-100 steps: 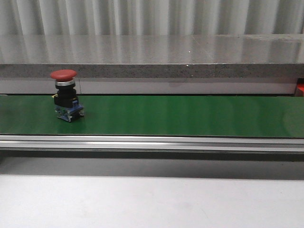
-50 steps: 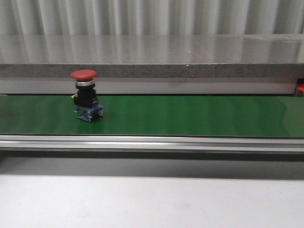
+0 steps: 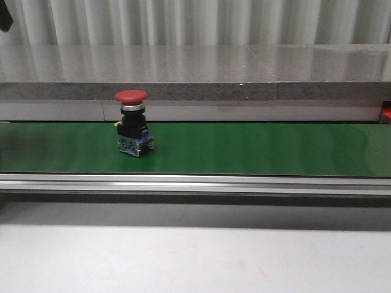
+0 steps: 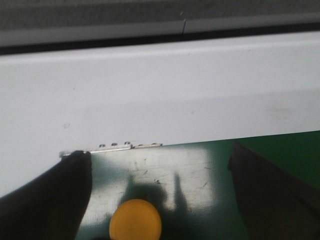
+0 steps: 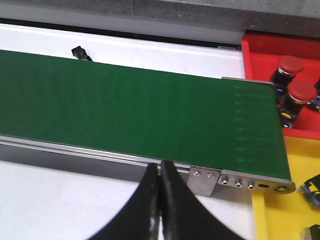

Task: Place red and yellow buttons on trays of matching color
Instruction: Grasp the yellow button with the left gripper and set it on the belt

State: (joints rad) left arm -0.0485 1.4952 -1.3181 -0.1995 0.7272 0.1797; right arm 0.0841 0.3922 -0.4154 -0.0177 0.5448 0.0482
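A red button on a black body with a blue base stands upright on the green conveyor belt, in its left half as the front view shows it, a little nearer the belt's near metal rail than its far edge. Neither gripper is close to it in that view; only a dark scrap shows at the top left corner, too small to identify. In the left wrist view the left gripper has its two dark fingers spread wide, with nothing held between them. A yellow button sits in the gap between the fingers, touching neither, nearer to one finger than the other, on the glaring green end of the belt, close to the belt's edge where it meets the white surface. In the right wrist view the right gripper has its black fingers pressed together with nothing between them, poised over the near rail of the belt close to its end. The stretch of belt ahead of those closed fingers carries no button. Beyond the belt's end lies the red tray, holding two red buttons side by side against its near edge, and next to it the yellow tray, where parts of button bodies show at the picture's edge, well apart from the closed fingers.
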